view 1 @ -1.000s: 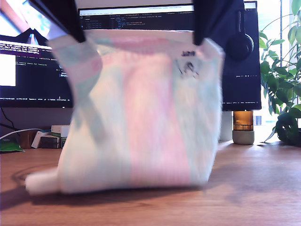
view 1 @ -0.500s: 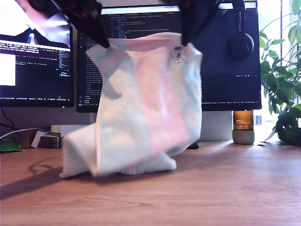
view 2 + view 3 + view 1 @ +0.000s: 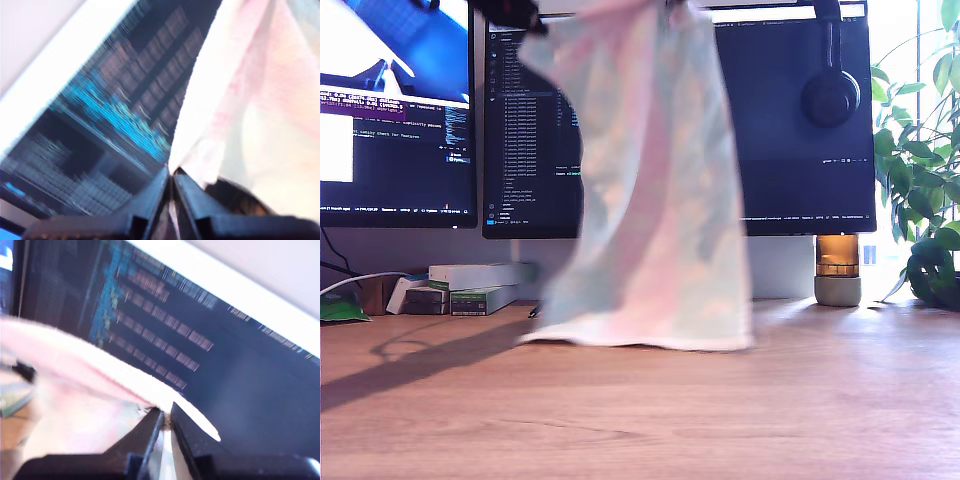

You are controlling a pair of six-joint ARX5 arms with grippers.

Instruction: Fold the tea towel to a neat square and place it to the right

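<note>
- Fluffy terry cloth, white with pale pink and mint-green bands — the tea towel [image 3: 645, 190] hangs lengthwise in front of the middle monitor [image 3: 790, 120], held up by its top edge.
- Its lower hem lies just at the wooden desk [image 3: 720, 420], below the monitor; whether it touches the wood or hangs a hair above, I cannot tell.
- My first gripper [image 3: 171, 176] has its jaws pressed nearly together on a corner of the towel, and the cloth spreads away from the tips in pink and white folds.
- My second gripper [image 3: 165, 416] is likewise narrowed onto the towel's edge, a thin rim of white pile pinched between the jaws.
- Both wrist views are blurred and show the monitor's lit lines of text behind the cloth.
- In the exterior view only a dark bit of an arm [image 3: 510, 12] shows at the towel's upper corner, in front of the monitor's top edge — which arm it is, I cannot tell.
- Headphones [image 3: 830, 90] hang over the monitor's top, beside the towel.
- A leafy plant [image 3: 920, 180] stands past the monitor's far edge at the exterior view's right, and small boxes [image 3: 470, 285] sit on the desk under the monitor on the towel's other side.
</note>
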